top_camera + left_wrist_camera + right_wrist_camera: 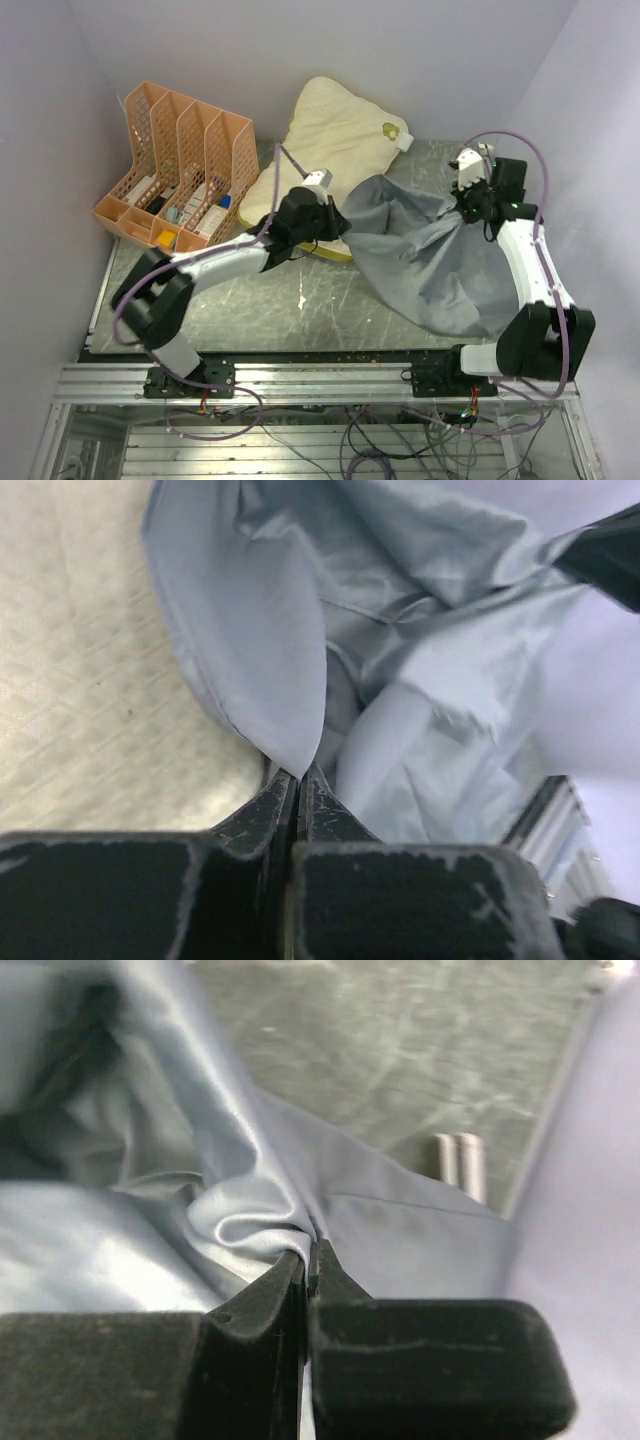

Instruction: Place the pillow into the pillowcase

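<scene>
The cream-yellow pillow [335, 135] leans against the back wall, its near edge hidden under my left arm; its quilted face [90, 680] fills the left of the left wrist view. The blue-grey pillowcase [430, 255] hangs wrinkled between both arms and drapes onto the table at the right. My left gripper [345, 222] is shut on the pillowcase's left edge [270, 650], a fold pinched at the fingertips [297, 777]. My right gripper [468, 203] is shut on the pillowcase's upper right edge, with cloth [260, 1225] bunched between its tips [311, 1250].
An orange perforated file rack [180, 165] with small items stands at the back left, close to the pillow. The grey scratched tabletop [270, 300] lies in front. Purple walls enclose the back and both sides. A small metal cylinder [455, 1160] stands near the right wall.
</scene>
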